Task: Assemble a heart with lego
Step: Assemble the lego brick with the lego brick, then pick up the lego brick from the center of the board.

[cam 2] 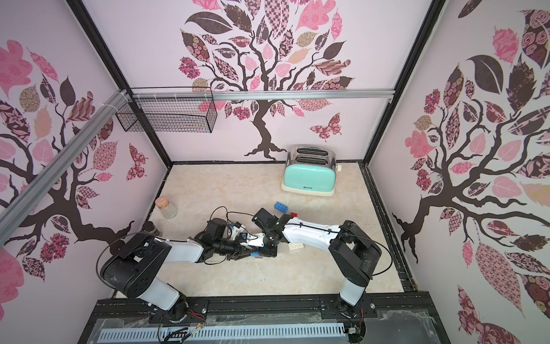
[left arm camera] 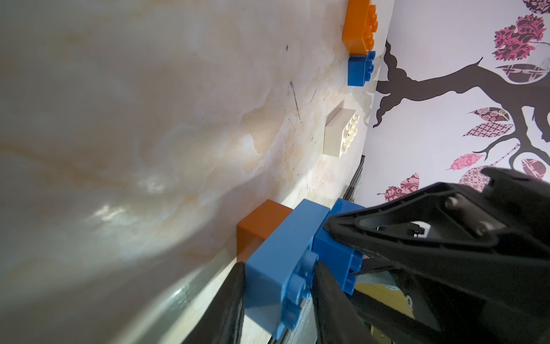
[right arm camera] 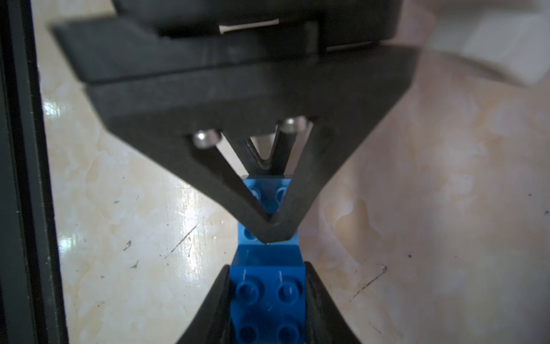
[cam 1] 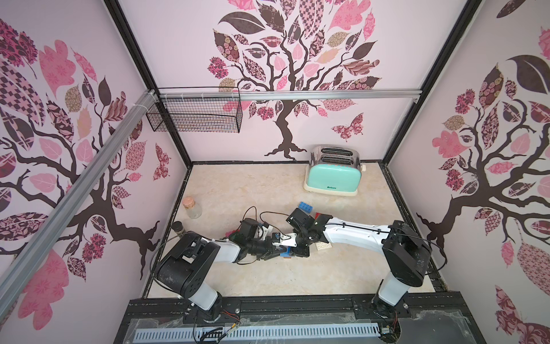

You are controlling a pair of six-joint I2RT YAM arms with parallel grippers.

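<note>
My two grippers meet at mid-table in both top views. The left gripper (left arm camera: pixel 279 268) is shut on a blue brick (left arm camera: pixel 276 259), one finger under it and one on its studs. That brick rests on a brown brick (left arm camera: pixel 262 226) standing on the table. The right gripper (right arm camera: pixel 268 269) is shut on a second blue brick (right arm camera: pixel 268 300), studs up, gripped by its sides. This one touches the end of the first blue brick (right arm camera: pixel 265 193) and sits a little higher. From above, both grippers (cam 1: pixel 284 251) hide most of the stack.
A white brick (cam 1: pixel 323 246) lies just right of the grippers, under the right forearm. A loose blue brick (cam 1: pixel 305 206) and a red-orange brick (cam 1: pixel 319 215) lie further back. A mint toaster (cam 1: pixel 333 178) stands at the back right, and a corked jar (cam 1: pixel 193 207) and a dark jar (cam 1: pixel 178 227) at the left.
</note>
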